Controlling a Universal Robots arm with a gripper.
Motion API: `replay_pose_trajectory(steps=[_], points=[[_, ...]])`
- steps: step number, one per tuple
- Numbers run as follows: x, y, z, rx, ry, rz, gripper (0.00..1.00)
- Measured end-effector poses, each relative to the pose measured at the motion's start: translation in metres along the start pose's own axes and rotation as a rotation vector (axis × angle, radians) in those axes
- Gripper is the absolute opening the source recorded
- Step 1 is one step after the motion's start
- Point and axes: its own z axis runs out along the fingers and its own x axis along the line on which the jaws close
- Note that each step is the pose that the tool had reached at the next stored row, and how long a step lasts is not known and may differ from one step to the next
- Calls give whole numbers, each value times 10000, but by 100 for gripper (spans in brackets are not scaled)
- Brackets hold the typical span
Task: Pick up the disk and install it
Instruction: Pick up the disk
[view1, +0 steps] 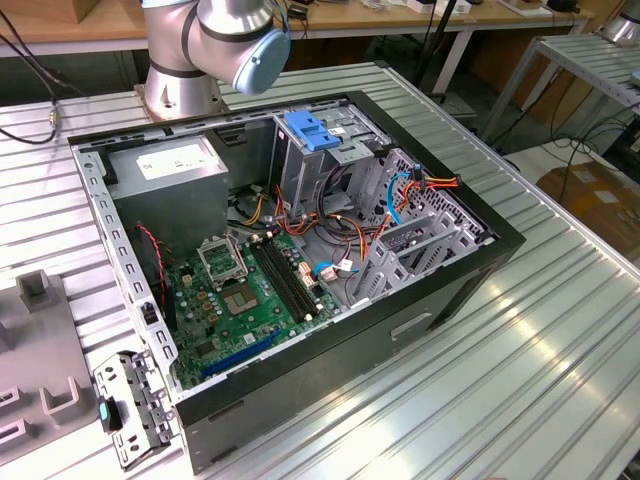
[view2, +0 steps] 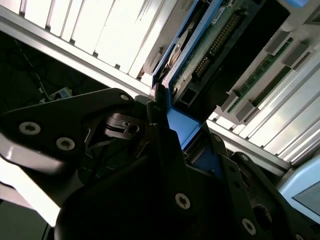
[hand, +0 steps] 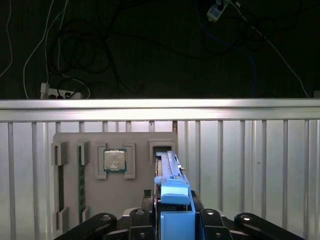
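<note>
Your gripper (hand: 175, 220) looks clamped on the disk (hand: 170, 167), which is held edgewise above its slot in the grey holder tray (hand: 140, 195) near the worktop (hand: 250, 165) edge. Hold it square and keep lifting straight.

**Drive clamped in the gripper, ribbed table behind**

You're looking along the black metal gripper (view2: 181, 124), its bolted links dark across the near part of the view. It clamps the blue plastic side rail of the flat rectangular hard drive (view2: 210, 45), seen edge-on with its green circuit board and connector pins towards you. Behind lie the ribbed aluminium table (view2: 100, 35) and a grey fixture plate (view2: 287, 50) holding a long green memory strip (view2: 257, 77). Past the table's edge you see a white power strip (view2: 60, 93) on dark floor.
</note>
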Motion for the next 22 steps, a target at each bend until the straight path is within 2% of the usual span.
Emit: replay_pose_trajectory(steps=[7,15,22], points=[[-2,0,-80,0,0,0,37],[-2,0,-91,-2,1,0,37],[-3,0,-131,0,0,0,37]])
